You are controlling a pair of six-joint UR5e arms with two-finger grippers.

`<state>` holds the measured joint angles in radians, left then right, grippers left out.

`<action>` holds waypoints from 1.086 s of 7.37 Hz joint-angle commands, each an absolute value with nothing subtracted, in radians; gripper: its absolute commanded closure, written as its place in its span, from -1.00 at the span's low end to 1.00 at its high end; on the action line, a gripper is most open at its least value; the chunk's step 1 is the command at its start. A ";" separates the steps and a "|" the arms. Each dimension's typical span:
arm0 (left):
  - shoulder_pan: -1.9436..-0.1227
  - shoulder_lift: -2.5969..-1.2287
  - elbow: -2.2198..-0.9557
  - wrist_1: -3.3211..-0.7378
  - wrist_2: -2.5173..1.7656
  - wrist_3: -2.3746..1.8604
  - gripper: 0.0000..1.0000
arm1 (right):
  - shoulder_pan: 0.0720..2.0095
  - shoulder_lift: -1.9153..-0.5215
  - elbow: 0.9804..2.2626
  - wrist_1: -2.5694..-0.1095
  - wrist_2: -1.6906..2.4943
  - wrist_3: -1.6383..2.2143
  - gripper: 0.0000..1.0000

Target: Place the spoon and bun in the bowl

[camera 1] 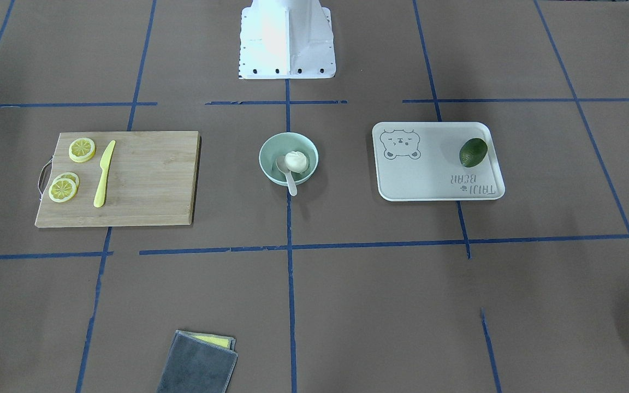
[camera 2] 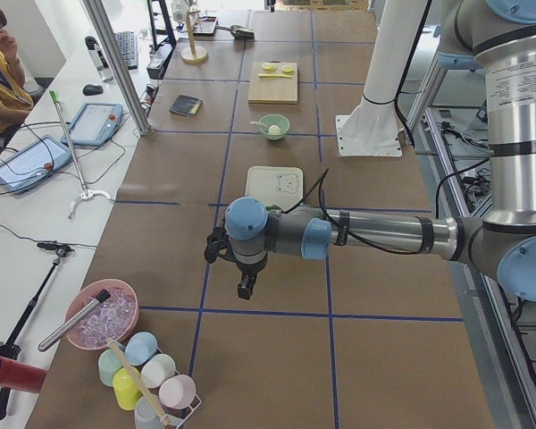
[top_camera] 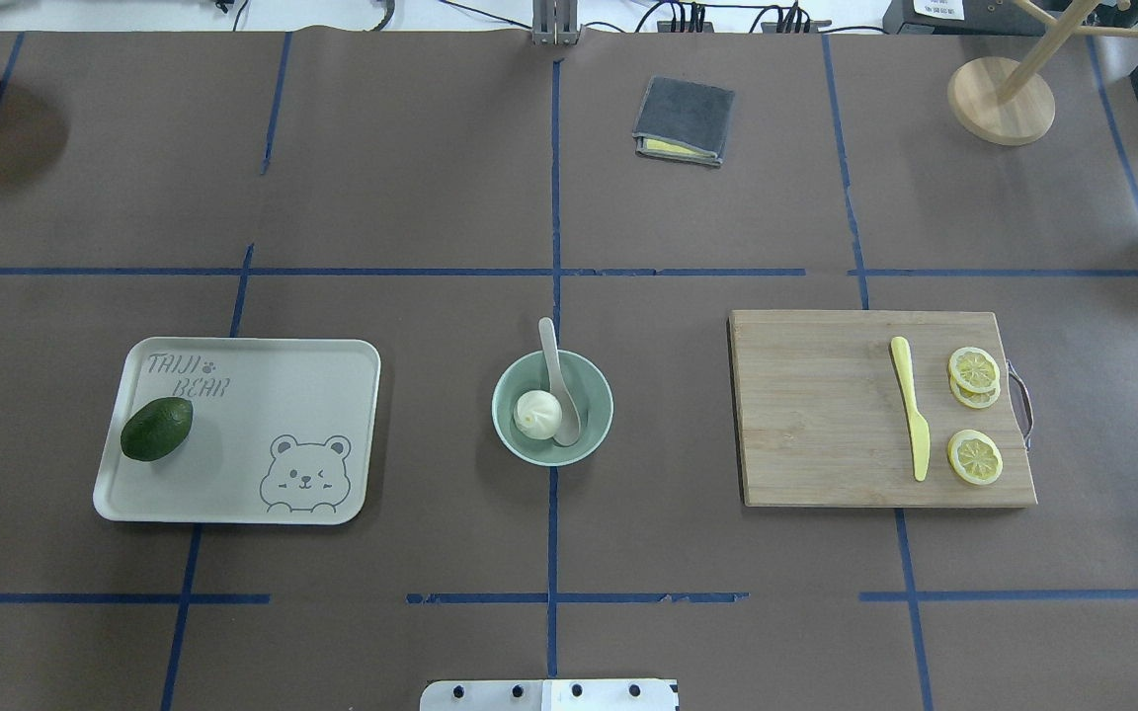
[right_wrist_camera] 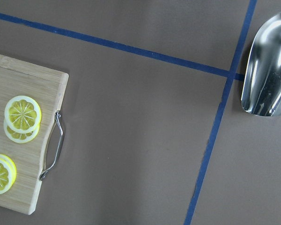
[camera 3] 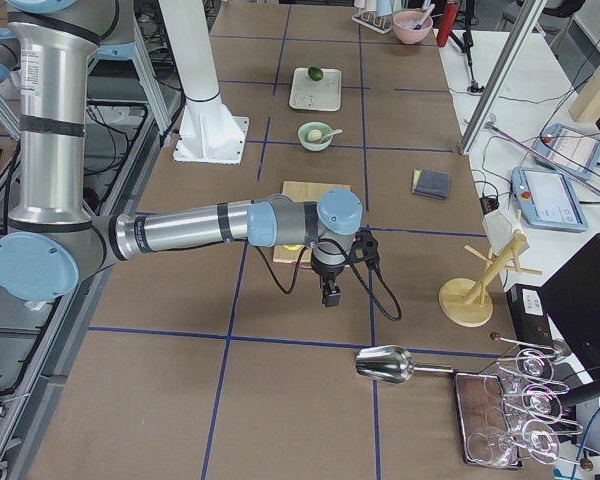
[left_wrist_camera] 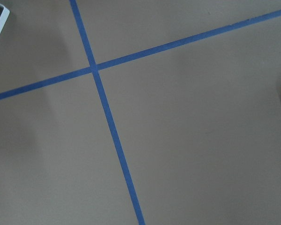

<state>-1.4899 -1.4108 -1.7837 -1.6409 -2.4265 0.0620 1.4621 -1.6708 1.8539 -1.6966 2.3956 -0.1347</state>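
I see the brown paper-covered bench (top_camera: 431,148), gridded with blue tape, with both arms held out over its ends, well apart from the work. The left arm (camera 2: 366,234) reaches over the bench beyond the tray; its wrist camera shows only paper and a tape cross. The right arm (camera 3: 190,228) reaches past the board's handle end, its camera looking down on lemon slices and a shiny metal scoop (right_wrist_camera: 269,70). Each arm's jaws show only in a side view, so I cannot tell whether they stand wide or narrow. The rectangular wooden cutting board (top_camera: 826,415) lies on the robot's right and the pale grey bear-printed tray (top_camera: 263,395) on its left. Between them sits the round mint-green bowl (top_camera: 500,405). The off-white plastic soup spoon (top_camera: 551,355) has its scoop inside the bowl, its handle leaning over the far rim. The white pleated steamed bun (top_camera: 537,413) lies in the bowl right beside that scoop. A dark green avocado (top_camera: 156,429) rests on the tray. A yellow plastic knife (top_camera: 910,405) lies on the board beside the lemon slices (top_camera: 974,369).
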 commanded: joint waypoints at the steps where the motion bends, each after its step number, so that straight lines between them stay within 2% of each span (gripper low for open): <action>1: -1.491 -1.408 -1.778 -1.641 -2.422 0.029 -1.00 | 1.462 -1.668 1.867 -1.698 2.395 -0.132 -1.00; 7: -1.497 -1.384 -1.799 -1.652 -2.425 0.020 -1.00 | 1.462 -1.686 1.853 -1.700 2.401 -0.124 -1.00; 8: -1.496 -1.413 -1.760 -1.654 -2.416 0.021 -1.00 | 1.463 -1.686 1.853 -1.700 2.402 -0.124 -1.00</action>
<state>-1.4967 -1.3884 -1.7881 -1.6508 -2.4228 0.0213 1.4629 -1.6851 1.8538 -1.7016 2.3999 -0.1246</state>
